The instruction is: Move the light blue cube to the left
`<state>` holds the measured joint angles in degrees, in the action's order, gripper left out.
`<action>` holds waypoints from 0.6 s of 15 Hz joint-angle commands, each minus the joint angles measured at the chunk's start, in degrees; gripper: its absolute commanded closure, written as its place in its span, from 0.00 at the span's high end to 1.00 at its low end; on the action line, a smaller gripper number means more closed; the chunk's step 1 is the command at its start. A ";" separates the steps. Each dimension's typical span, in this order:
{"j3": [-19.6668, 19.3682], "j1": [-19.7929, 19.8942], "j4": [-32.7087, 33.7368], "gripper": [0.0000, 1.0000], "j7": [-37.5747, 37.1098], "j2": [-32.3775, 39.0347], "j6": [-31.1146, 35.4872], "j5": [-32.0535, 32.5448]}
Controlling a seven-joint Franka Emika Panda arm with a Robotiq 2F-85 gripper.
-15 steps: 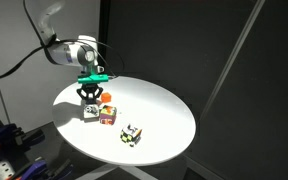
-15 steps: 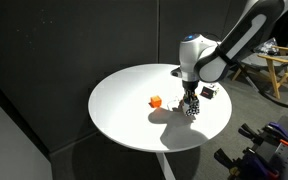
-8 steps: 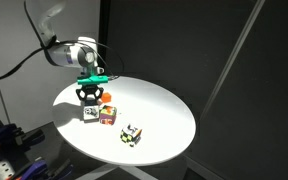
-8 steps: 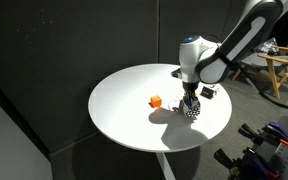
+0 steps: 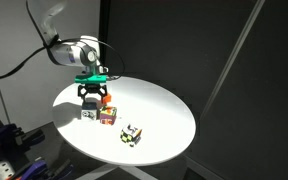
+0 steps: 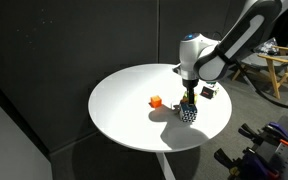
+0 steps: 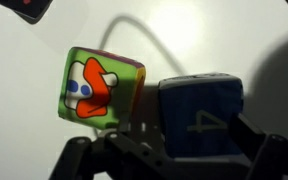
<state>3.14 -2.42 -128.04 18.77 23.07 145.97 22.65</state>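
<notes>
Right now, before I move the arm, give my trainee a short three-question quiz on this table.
1. How many cubes stand on the round white table?
2. Which cube sits right beside the light blue cube? A: green picture-faced cube; B: small orange cube; C: black, white and yellow-green patterned cube.
3. True or false: the gripper hovers over the small orange cube.
Key: 1 four; 2 A; 3 false.

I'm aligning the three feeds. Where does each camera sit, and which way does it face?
An exterior view: raised, looking down at the white table; the arm enters at picture-left.
An exterior view: raised, roughly at a right angle to the first; the arm enters at picture-right.
Wrist view: looks down past the gripper onto the light blue cube.
Shared: both exterior views show the orange cube.
</notes>
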 commanded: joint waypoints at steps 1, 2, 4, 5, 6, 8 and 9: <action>-1.41 -1.20 1.15 1.00 -6.91 -1.27 -2.51 -2.07; -1.62 -1.23 1.42 1.00 -8.53 -1.49 -2.97 -2.73; -1.97 -1.05 1.88 1.00 -11.63 -2.30 -4.40 -4.38; -2.20 -1.03 2.11 1.00 -12.97 -2.71 -5.21 -5.00; -2.46 -0.96 2.17 1.00 -14.18 -3.38 -6.05 -5.58; -2.93 -0.76 2.12 1.00 -16.36 -4.83 -7.96 -6.52; -3.22 -0.71 1.93 1.00 -17.39 -5.66 -8.91 -6.88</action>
<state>0.94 -2.71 -125.73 4.58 20.51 140.45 17.38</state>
